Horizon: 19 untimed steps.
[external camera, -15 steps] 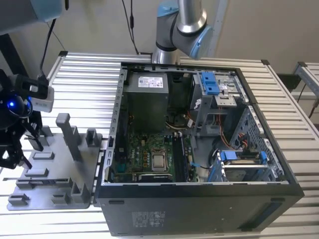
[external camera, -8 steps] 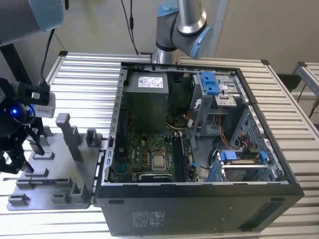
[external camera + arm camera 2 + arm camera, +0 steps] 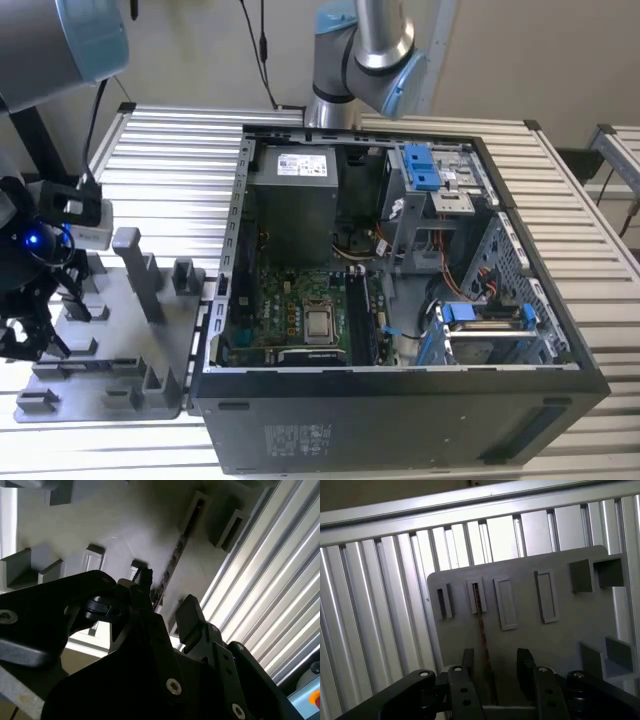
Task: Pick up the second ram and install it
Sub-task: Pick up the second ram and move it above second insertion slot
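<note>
as seen in the exterior view, open computer case (image 3: 400,420) at centre on a ribbed metal table (image 3: 170,150), holding a green motherboard (image 3: 290,300) with a square silver processor chip (image 3: 320,322) toward six o'clock of the board, a grey power supply (image 3: 292,205) toward eleven o'clock of the case interior, and blue drive brackets (image 3: 420,165) at one o'clock and at five o'clock. grey plastic tray (image 3: 110,340) with upright posts (image 3: 135,270) just beside the case at nine o'clock, lying flat on the table. robot arm (image 3: 360,50) coming down from the top-left corner of the view over the tray, its wrist low above the tray's nine o'clock edge.

in both wrist views, tray face set with a row of narrow raised slots (image 3: 505,602); the second ram (image 3: 481,625) standing on its long edge in one of these slots, a thin dark strip with a speckled reddish line along it. gripper (image 3: 495,669) with jaws parted, fingers (image 3: 525,664) spread to either side of the ram, the ram in the gap between them, tray surface visible on both sides of it and no contact to be made out. in the second wrist view, ram running away from the fingertips across the pale tray, seated in its slot, ribbed table beyond the tray's edge. ram not lifted, not yet in the case.
</note>
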### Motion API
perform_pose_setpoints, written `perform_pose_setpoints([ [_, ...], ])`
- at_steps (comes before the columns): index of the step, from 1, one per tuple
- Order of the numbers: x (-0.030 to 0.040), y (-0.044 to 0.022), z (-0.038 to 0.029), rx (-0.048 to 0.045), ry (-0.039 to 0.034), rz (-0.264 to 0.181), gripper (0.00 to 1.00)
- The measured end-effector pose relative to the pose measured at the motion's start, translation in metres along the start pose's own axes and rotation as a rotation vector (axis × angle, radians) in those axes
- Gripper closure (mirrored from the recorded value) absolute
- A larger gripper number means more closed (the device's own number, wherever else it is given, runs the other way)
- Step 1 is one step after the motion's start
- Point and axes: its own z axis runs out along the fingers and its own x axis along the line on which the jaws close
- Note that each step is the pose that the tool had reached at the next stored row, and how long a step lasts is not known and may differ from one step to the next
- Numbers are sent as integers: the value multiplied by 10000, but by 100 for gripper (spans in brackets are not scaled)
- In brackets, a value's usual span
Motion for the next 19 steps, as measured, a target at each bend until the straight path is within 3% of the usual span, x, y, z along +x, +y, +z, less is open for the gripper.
perform_pose_setpoints([
  [5, 1, 0, 18, 26, -6, -19, 52],
  [10, 8, 27, 86, 217, -40, -343, 52],
  [19, 15, 35, 211, 208, -34, -575, 52],
])
